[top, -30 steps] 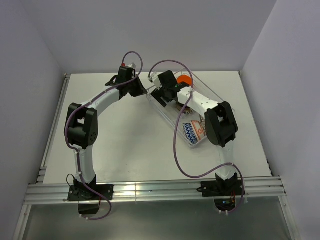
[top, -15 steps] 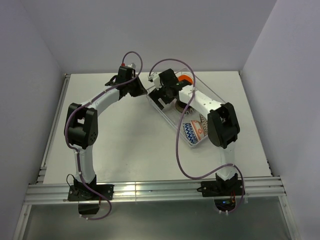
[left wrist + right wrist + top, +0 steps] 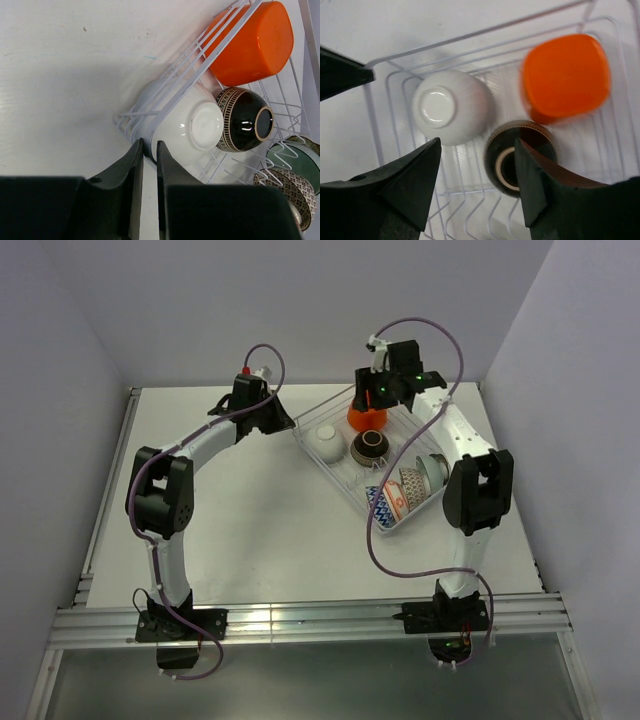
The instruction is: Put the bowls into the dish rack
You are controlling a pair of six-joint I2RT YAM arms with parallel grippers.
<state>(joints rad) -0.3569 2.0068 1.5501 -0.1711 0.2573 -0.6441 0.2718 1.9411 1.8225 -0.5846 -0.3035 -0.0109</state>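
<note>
Bowls resting in dish rack, right gripper spread, hovering above them

Your left arm: elbow bent out to the left, forearm running up and inward, wrist low. Left gripper: fingers nearly together with a thin slit between them, pinched at the corner edge of the dish rack.

Your right arm: elbow out to the right, forearm stretched toward the far side, wrist raised and pointing down. Right gripper: fingers spread well apart, nothing between them, touching nothing.
</note>
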